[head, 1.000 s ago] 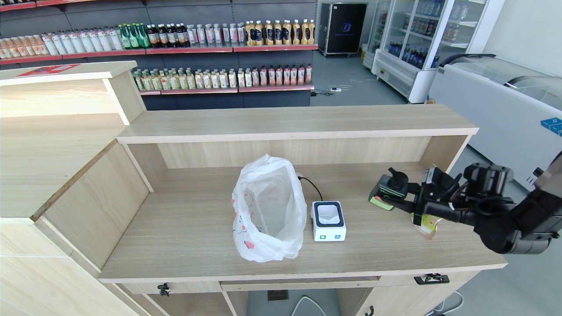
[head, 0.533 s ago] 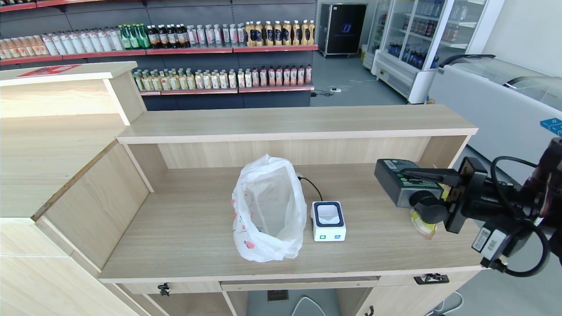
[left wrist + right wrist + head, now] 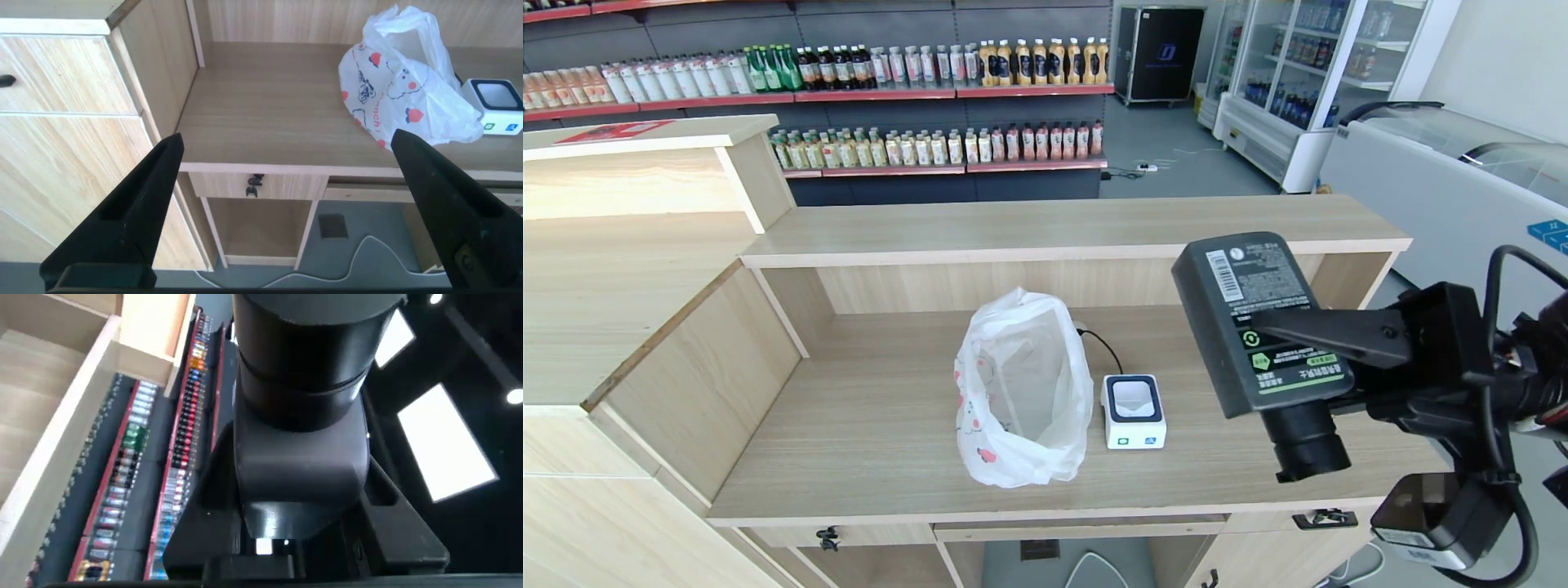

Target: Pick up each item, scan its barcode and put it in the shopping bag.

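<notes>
My right gripper (image 3: pixel 1286 339) is shut on a dark grey bottle (image 3: pixel 1252 314) and holds it high over the counter's right end. The bottle's black cap (image 3: pixel 1307 447) points down and toward me, and its barcode label (image 3: pixel 1221 274) faces up. The right wrist view shows the same bottle (image 3: pixel 302 400) from very close. A white plastic shopping bag (image 3: pixel 1023 384) stands open at mid-counter, and the white scanner (image 3: pixel 1134 410) sits just to its right. My left gripper (image 3: pixel 286 216) hangs open in front of the counter's left front edge, with the bag (image 3: pixel 404 77) and scanner (image 3: pixel 494 102) beyond it.
The wooden counter (image 3: pixel 866 425) has a raised ledge (image 3: pixel 1062 229) at the back and a slanted side wall (image 3: pixel 703 359) on the left. A black cable (image 3: pixel 1104 343) runs behind the scanner. Drink shelves (image 3: pixel 931 90) and fridges (image 3: pixel 1298 73) stand farther back.
My right gripper lifted the bottle up and toward the camera and turned its barcode side upward. The yellow pouch seen earlier on the counter's right end is now hidden behind it.
</notes>
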Motion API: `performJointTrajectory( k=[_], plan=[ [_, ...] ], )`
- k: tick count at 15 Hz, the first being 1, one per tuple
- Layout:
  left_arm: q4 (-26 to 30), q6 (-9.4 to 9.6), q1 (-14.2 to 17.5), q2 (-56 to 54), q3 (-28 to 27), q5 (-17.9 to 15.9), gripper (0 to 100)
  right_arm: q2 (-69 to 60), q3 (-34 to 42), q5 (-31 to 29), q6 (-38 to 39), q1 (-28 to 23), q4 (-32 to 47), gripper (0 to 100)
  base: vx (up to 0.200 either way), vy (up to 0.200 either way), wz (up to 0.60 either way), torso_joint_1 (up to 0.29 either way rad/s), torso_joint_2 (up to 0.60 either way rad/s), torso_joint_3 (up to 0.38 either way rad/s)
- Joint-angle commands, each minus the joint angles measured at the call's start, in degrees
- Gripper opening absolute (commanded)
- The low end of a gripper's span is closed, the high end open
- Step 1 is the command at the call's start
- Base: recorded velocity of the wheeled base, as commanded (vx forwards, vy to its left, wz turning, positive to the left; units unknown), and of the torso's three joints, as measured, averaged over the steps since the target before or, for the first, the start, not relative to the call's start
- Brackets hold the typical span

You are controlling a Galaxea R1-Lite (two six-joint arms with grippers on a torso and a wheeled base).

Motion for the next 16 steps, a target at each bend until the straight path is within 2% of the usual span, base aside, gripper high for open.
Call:
performJointTrajectory(
  k=[1, 4, 8, 10, 12, 16],
  plan=[
    [0.0, -0.01, 0.0, 0.0, 0.0, 0.0, 100, -3.5, 0.8, -1.0, -3.1, 4.3, -0.3, 0, 0.0, 0.0, 0.0, 0.0, 0.0, 0.0],
    [0.0, -0.01, 0.0, 0.0, 0.0, 0.0, 100, -7.8, 3.5, -6.6, -10.0, 11.3, 0.4, 0, 0.0, 0.0, 0.0, 0.0, 0.0, 0.0],
    [0.0, -0.01, 0.0, 0.0, 0.0, -0.1, 100, -9.8, 4.2, -8.8, -17.1, 20.9, 4.0, 0, 0.0, 0.0, 0.0, 0.0, 0.0, 0.0],
    [0.0, -0.01, 0.0, 0.0, 0.0, 0.0, 100, -11.8, 4.2, -10.4, -19.3, 21.1, 9.8, 0, 0.0, 0.0, 0.0, 0.0, 0.0, 0.0],
    [0.0, -0.01, 0.0, 0.0, 0.0, 0.0, 100, -14.3, 4.5, -10.6, -19.6, 19.1, 12.5, 0, 0.0, 0.0, 0.0, 0.0, 0.0, 0.0],
    [0.0, -0.01, 0.0, 0.0, 0.0, 0.0, 100, -15.8, 4.3, -10.7, -18.6, 17.6, 13.4, 0, 0.0, 0.0, 0.0, 0.0, 0.0, 0.0]
  ],
)
